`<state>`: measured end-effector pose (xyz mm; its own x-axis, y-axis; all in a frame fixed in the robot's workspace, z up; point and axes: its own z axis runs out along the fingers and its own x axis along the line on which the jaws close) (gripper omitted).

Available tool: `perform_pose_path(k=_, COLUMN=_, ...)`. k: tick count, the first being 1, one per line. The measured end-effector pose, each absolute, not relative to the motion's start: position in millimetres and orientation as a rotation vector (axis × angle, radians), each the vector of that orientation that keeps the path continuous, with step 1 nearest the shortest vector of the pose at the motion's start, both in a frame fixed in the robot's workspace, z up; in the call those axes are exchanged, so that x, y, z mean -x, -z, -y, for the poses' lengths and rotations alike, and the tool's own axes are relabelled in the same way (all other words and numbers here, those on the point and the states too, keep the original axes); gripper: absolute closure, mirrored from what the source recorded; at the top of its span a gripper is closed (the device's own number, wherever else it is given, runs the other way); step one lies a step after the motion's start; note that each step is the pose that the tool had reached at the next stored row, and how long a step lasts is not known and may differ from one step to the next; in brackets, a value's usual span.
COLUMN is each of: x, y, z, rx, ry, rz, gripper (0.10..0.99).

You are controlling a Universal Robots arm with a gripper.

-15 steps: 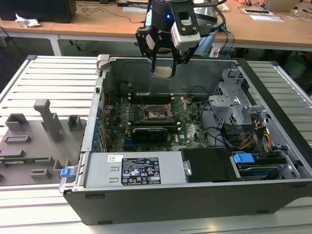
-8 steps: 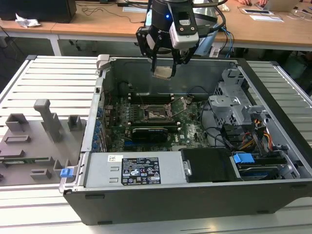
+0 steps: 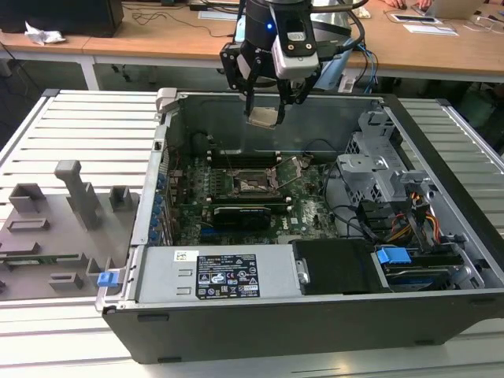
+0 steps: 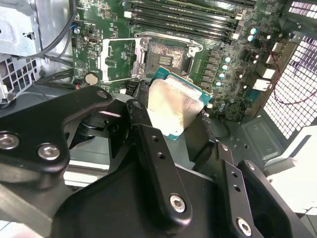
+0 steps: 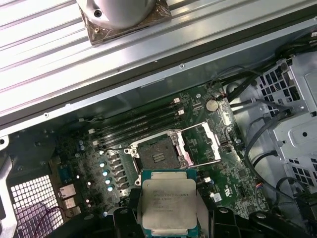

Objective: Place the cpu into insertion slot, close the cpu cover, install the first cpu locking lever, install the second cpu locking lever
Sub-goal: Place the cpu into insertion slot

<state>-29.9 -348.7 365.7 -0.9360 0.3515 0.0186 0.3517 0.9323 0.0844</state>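
- The gripper (image 3: 265, 107) hung over the open computer case (image 3: 150, 206), its fingers (image 4: 148, 144) clamped on two opposite edges of the cpu (image 4: 174, 105).
- The cpu was up in the air, clear of the board, with its pale metal face showing in both wrist views and tilted a little in the exterior view.
- Below it on the green motherboard (image 5: 233, 173) lay the insertion slot (image 5: 156, 154), bare and dark in the middle, with nothing seated in it.
- The cpu cover (image 4: 104, 57) was swung open and lay just beside the slot, hinged at one edge of it.
- On the far side of the slot from the cpu ran the long black memory slots (image 5: 138, 121), side by side.
- In the exterior view, the case rested on a slatted grey table (image 3: 87, 130), with grey fixture blocks (image 3: 79, 193) at the exterior view's left.
- Behind the table stood a wooden desk (image 3: 157, 38).
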Motion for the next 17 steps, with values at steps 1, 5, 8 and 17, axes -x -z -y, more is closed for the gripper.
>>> perform_pose_path(k=1, x=29.9, y=-365.7, z=348.7, rx=0.568, ry=0.136, rz=3.084, gripper=0.557)
perform_pose_path(k=5, x=29.9, y=-365.7, z=348.8, rx=0.586, ry=0.136, rz=3.081, gripper=0.557)
perform_pose_path(k=8, x=29.9, y=-365.7, z=348.7, rx=0.61, ry=0.136, rz=3.077, gripper=0.557)
perform_pose_path(k=17, x=29.9, y=-365.7, z=348.7, rx=0.664, ry=0.136, rz=3.067, gripper=0.557)
